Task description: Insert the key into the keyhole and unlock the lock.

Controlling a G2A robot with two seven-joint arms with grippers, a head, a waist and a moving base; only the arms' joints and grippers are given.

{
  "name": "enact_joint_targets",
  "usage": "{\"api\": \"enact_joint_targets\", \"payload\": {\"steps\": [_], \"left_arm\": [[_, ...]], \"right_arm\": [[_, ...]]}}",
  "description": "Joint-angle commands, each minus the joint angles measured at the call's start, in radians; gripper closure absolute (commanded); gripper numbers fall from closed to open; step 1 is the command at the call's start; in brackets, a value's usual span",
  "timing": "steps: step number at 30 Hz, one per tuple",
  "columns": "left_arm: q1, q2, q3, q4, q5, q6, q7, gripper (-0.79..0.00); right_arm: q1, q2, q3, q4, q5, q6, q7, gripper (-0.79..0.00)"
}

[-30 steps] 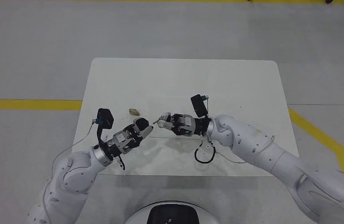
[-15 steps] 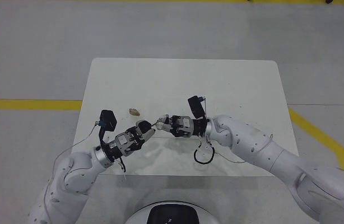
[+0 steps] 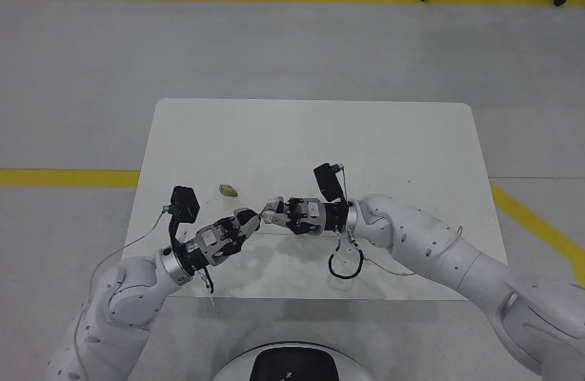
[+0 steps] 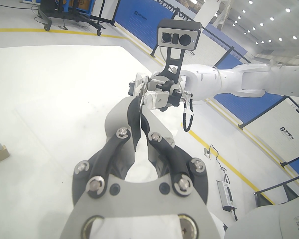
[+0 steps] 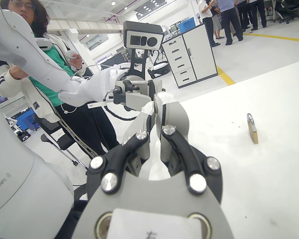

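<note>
The two hands met tip to tip over the bench [image 3: 388, 143]. The right hand [image 3: 271, 207] was shut tight on the key's [image 5: 156, 108] round end. The left hand's [image 3: 255, 220] fingers [image 4: 119, 115] were close together, with the key's thin end between them. The lock [image 3: 229, 190] lay on the bench near the left hand, not touching it.

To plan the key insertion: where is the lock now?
Top view: the lock lies on the table, left side, just beyond the left gripper, apart from it.
</note>
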Motion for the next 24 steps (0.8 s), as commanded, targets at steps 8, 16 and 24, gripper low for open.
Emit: {"api": "enact_joint_targets", "payload": {"steps": [8,16,24], "left_arm": [[-0.012,0.005,-0.016,0.007,-0.020,0.002,-0.004,0.000],[-0.012,0.010,-0.043,0.007,-0.009,0.002,-0.008,0.000],[-0.006,0.019,-0.053,-0.010,0.033,-0.005,-0.056,0.000]], "right_arm": [[0.005,-0.001,0.000,0.003,0.015,0.000,0.027,-0.102],[0.006,0.008,0.003,0.002,0.019,0.000,0.036,-0.336],[0.012,0.015,0.007,-0.007,0.017,0.000,0.043,-0.296]]}}
